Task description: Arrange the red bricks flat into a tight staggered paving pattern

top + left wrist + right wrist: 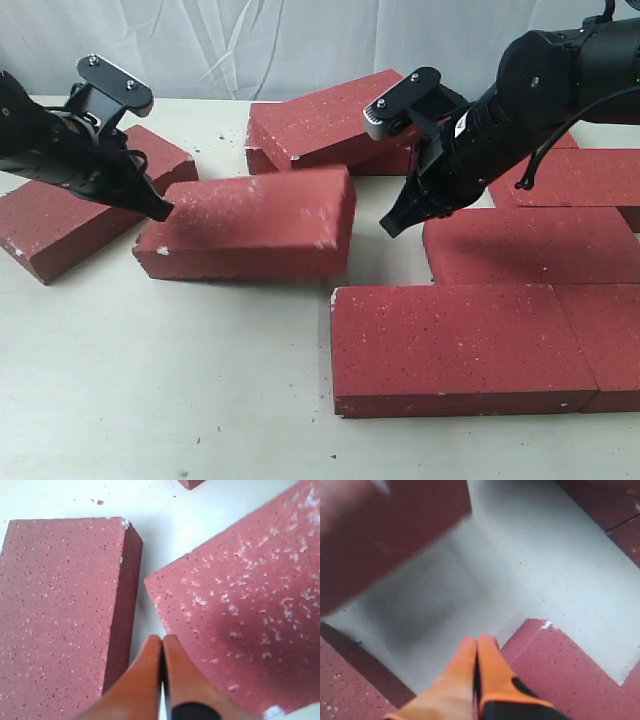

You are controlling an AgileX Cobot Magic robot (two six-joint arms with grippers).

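Black arms [560, 80], orange end effectors [161, 640]

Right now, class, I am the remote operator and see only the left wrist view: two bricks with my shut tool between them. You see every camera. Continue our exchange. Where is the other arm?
Observer: The right tool hangs shut and empty over bare table, just past the far end of the speckled brick.
Operator: What is laid so far?
Observer: Laid bricks lie flat in close rows on the exterior view's right.
Operator: Any spares?
Observer: A spare brick seems to rest on others at the back.
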